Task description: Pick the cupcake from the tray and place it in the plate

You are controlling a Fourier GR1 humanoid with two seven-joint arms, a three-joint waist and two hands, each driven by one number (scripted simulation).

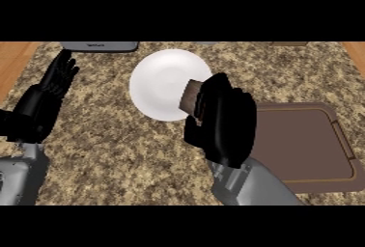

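Observation:
My right hand (224, 123) is curled round the cupcake (190, 95), whose brown ribbed side pokes out to the left of the fingers. The hand holds it over the right edge of the white round plate (160, 79), which lies on the speckled stone counter. Most of the cupcake is hidden by the hand. The dark brown tray (306, 149) lies to the right of the hand with nothing on its visible surface. My left hand (43, 101) rests open at the left edge, fingers pointing up.
A grey appliance (100, 46) sits at the counter's far edge, beyond the plate on the left. Wooden surfaces (14, 58) border the counter at both sides.

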